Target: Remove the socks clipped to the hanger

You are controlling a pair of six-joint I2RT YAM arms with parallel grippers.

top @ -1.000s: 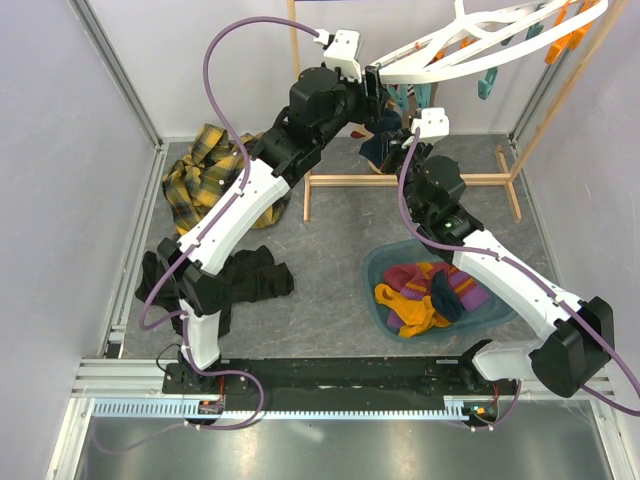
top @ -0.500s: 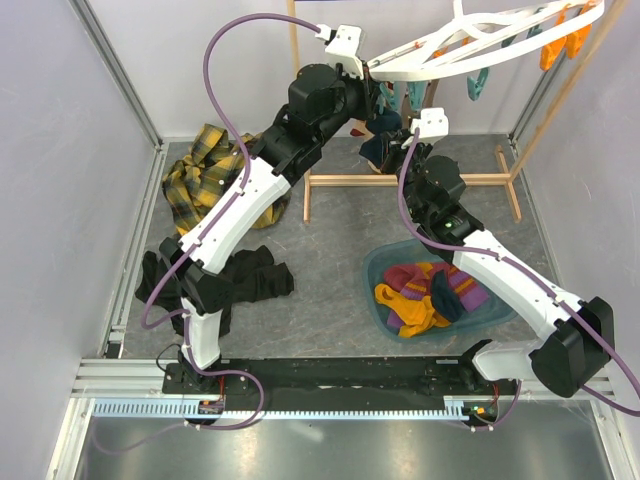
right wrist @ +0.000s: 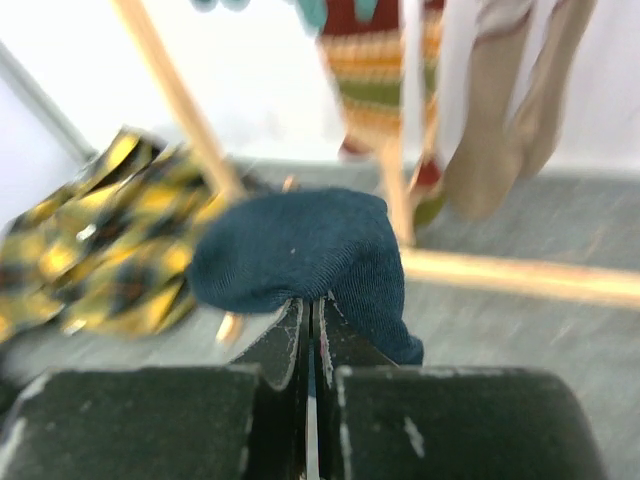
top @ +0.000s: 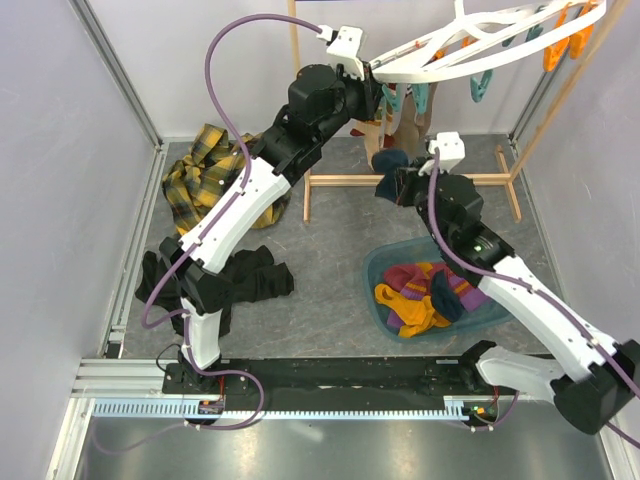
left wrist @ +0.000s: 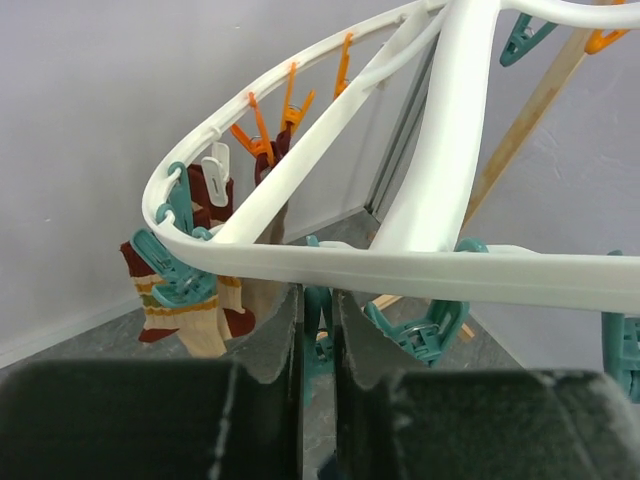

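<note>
The white hanger [top: 450, 68] hangs at the top right; in the left wrist view its ring [left wrist: 400, 265] crosses just above my fingers. My left gripper [top: 378, 88] [left wrist: 318, 295] is shut on a teal clip [left wrist: 318, 310] under the ring. A maroon striped sock [left wrist: 190, 290] and a beige sock [top: 405, 125] still hang clipped. My right gripper [top: 400, 185] [right wrist: 312, 305] is shut on a navy sock [top: 390, 160] [right wrist: 300, 245], held free below the hanger, above the wooden stand's base.
A blue basin [top: 375, 265] near the right arm holds several socks. The wooden frame stand [top: 340, 178] is at the back. A yellow plaid shirt [top: 205, 180] [right wrist: 90, 240] and a black garment [top: 240, 280] lie on the left.
My right gripper has pulled the navy sock off the hanger, down and toward the near right. My left gripper has stayed on the clip at the ring.
</note>
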